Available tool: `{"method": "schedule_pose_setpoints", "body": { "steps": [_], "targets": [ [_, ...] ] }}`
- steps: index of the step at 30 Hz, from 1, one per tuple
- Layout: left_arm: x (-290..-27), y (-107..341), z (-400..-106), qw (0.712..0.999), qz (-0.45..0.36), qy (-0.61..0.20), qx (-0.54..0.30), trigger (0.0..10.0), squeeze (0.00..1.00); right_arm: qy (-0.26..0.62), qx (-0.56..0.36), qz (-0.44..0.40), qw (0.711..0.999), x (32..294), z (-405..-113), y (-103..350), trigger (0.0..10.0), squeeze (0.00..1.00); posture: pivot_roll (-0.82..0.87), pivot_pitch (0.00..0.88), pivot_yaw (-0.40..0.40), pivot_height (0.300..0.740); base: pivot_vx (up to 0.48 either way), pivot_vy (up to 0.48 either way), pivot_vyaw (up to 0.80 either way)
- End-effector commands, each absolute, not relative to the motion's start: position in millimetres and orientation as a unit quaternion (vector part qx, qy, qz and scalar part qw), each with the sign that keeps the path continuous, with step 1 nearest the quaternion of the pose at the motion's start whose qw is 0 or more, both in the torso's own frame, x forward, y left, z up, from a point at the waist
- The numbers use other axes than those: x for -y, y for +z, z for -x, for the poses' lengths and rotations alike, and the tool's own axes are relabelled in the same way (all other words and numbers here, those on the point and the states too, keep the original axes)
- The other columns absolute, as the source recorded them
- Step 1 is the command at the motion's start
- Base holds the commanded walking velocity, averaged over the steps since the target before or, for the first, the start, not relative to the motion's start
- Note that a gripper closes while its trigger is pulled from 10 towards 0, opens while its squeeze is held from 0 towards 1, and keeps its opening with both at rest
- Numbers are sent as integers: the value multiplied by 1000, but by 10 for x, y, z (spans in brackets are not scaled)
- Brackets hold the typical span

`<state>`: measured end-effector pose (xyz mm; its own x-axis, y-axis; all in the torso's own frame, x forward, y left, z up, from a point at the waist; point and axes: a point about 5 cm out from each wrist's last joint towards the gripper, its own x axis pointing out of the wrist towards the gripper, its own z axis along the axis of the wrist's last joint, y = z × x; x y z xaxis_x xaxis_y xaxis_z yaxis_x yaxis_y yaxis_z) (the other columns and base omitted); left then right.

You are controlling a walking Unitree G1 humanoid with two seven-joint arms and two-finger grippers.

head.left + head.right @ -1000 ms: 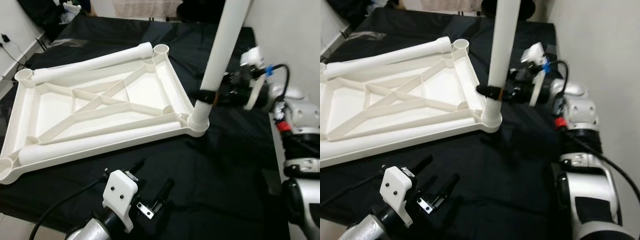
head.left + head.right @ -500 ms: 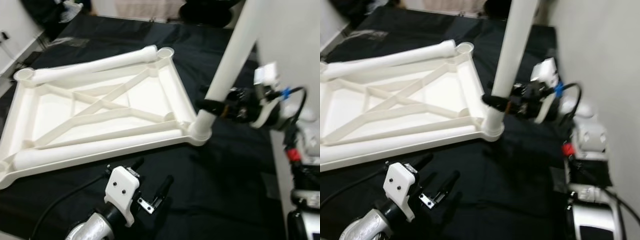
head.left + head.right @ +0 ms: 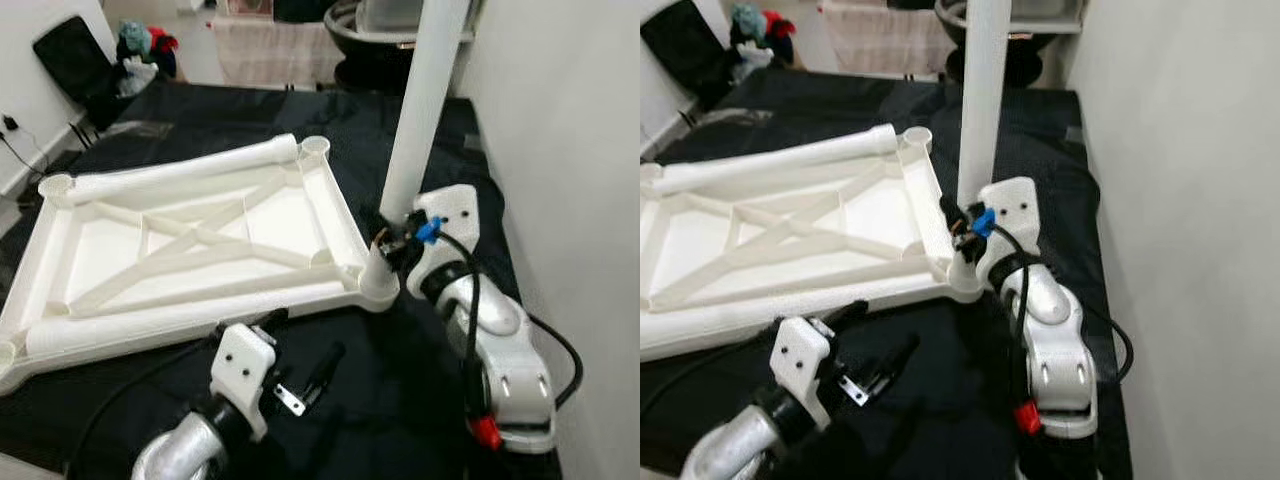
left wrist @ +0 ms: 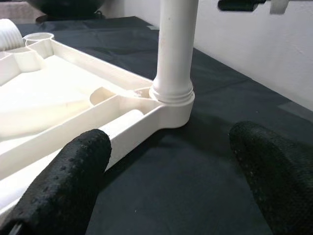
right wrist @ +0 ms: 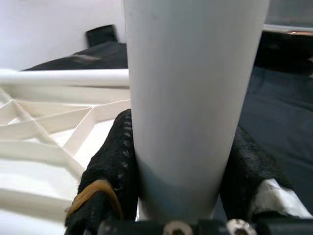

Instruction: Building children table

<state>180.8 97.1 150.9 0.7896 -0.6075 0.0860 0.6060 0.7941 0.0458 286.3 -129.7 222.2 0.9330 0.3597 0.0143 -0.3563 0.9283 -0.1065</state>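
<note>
The black cloth (image 3: 440,400) spreads under everything I work on, with bare stretches around my left gripper (image 3: 300,372) and on the near side of my right arm. A white wall (image 3: 570,150) runs close along the outer side of my right arm, leaving little room there. The white tabletop (image 3: 190,250) lies upside down ahead of my left gripper, ribs up; two loose legs (image 3: 170,178) lie along its far and near edges. My right gripper (image 5: 181,161) is clamped on the upright leg (image 3: 425,110), low on the tube, just above the corner socket (image 3: 378,287) where it stands. My left gripper hovers over the cloth with fingers (image 4: 63,181) spread apart and nothing between them, that socket straight ahead.
</note>
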Motion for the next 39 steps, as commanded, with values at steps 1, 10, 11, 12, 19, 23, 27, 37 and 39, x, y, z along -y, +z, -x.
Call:
{"method": "schedule_pose_setpoints", "body": {
  "steps": [1, 10, 11, 12, 19, 23, 27, 37, 39],
  "targets": [
    [-968, 1523, -1755, 946, -8, -322, 44, 10000, 0, 269, -56, 20, 961, 1262, -2885, 1993, 10000, 0, 33, 222, -11, 740, 0, 0, 0],
    [-935, 1556, -1657, 942, -2, -332, 40, 10000, 0, 419, 32, 92, 903, 1616, -3089, 2499, 10000, 1000, 66, 263, 2, 740, 0, 0, 0],
    [-927, 1569, -1623, 942, -1, -334, 38, 10000, 0, 455, 23, 112, 883, 1738, -3142, 2546, 10000, 839, 88, 275, 8, 740, 0, 0, 0],
    [-927, 1569, -1623, 942, -1, -334, 38, 10000, 0, 455, 23, 112, 883, 1738, -3142, 2546, 10000, 839, 88, 275, 8, 740, 0, 0, 0],
    [-930, 1588, -1563, 941, 0, -336, 34, 10000, 0, 524, 21, 88, 847, 2014, -3314, 2773, 10000, 0, 113, 284, 14, 740, 0, 0, 0],
    [-934, 1586, -1563, 942, -1, -334, 32, 10000, 0, 549, 37, 67, 833, 2067, -3315, 2900, 0, 0, 113, 279, 9, 740, 0, 0, 0],
    [-935, 1574, -1600, 943, -2, -331, 33, 10000, 0, 571, 45, 48, 818, 2069, -3262, 2877, 0, 0, 93, 258, -3, 740, 0, 0, 0],
    [-944, 1513, -1777, 945, 0, -325, 41, 10000, 0, 191, -76, 38, 978, 1512, -2851, 1842, 0, 0, -17, 194, -25, 740, 0, 0, 0],
    [-936, 1483, -1859, 944, 0, -327, 43, 10000, 0, 54, -113, 26, 992, 1528, -2575, 1706, 0, 0, -53, 169, -26, 740, 0, 0, 0]
  ]
}}
